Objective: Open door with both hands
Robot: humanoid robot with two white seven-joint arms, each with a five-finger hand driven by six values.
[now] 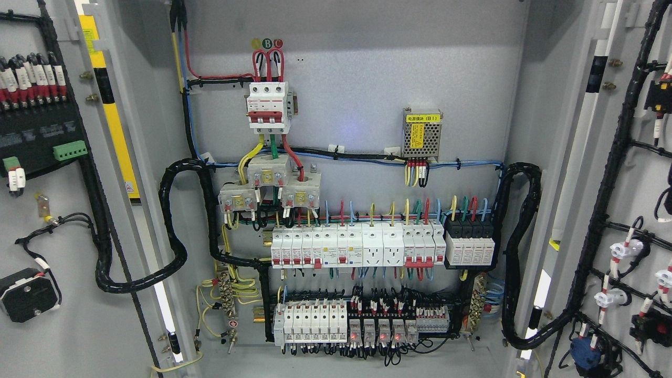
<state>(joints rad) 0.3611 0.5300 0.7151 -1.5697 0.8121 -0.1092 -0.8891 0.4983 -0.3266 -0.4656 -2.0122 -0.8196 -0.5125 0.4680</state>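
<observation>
Both grey metal cabinet doors stand swung wide open. The left door [68,294] fills the picture's left side, its inner face toward the camera; the right door [638,173] fills the right side likewise. Neither robot hand is in view, so whether the fingers are apart or together cannot be told.

On the left door's inner face sit a black terminal block with red-and-white wire ends [34,105], a small green connector [70,150] and a black boxy component [29,295] lower down. A yellow-and-black strip [113,121] runs along the left door frame. The right door carries black cable bundles [611,173] branching to white and blue fittings.

Between the doors, the grey back panel [367,73] is exposed. It holds a white three-pole breaker with red wires [269,107] at upper centre, a perforated metal power module with a yellow label [421,134] to its right, a row of white breakers [357,247] across the middle, and a lower row of breakers and relays with red lights [362,328]. Thick black corrugated conduits [176,226] loop down both sides of the panel.
</observation>
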